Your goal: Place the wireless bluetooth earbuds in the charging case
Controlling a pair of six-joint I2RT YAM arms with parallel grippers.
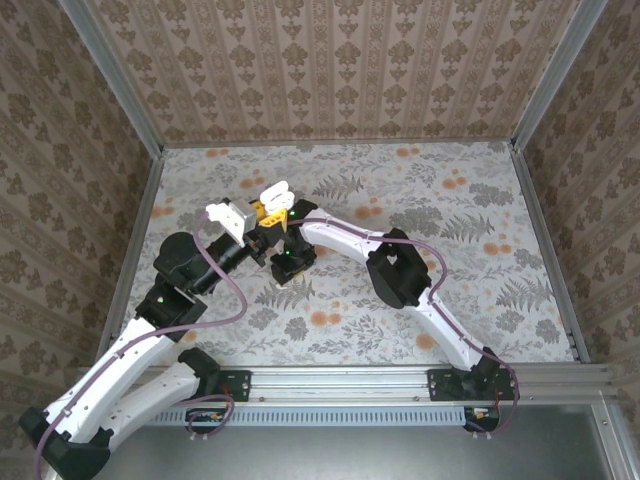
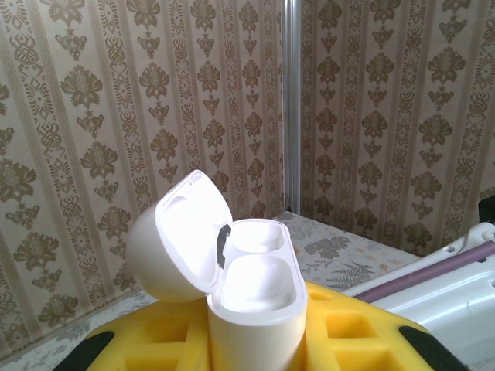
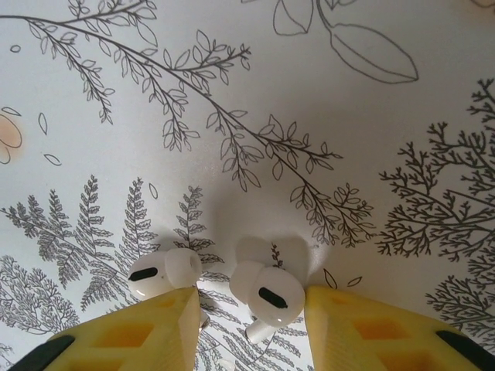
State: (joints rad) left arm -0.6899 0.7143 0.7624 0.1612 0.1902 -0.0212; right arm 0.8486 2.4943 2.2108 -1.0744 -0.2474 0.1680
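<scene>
- Overhead, the two arms meet left of the middle of the fern-and-flower printed table (image 1: 480, 200); the left gripper (image 1: 266, 211) holds the glossy white plastic charging case (image 1: 275, 191) up off the surface, close beside the bent white right arm (image 1: 400, 270); bare cloth lies free to the right and at the back, bounded by wallpapered walls (image 1: 330, 70) on three sides and a metal rail (image 1: 400, 378) at the near edge.
- From the left wrist, the yellow fingers (image 2: 356, 332) are clamped on the case's lower body; it stands upright, its rounded lid (image 2: 178, 239) hinged back, its two wells facing up; a metal corner post (image 2: 291, 100) stands behind.
- From the right wrist, the right gripper (image 3: 251, 300) hangs just over the cloth with jaws apart, gripping nothing; the two small white wireless earbuds (image 3: 267, 294) lie on the cloth; one sits between the yellow fingertips (image 3: 363, 325), against the tip at the right of the view; the other earbud (image 3: 164, 272) rests at the far edge of the opposite tip; open cloth stretches beyond.
</scene>
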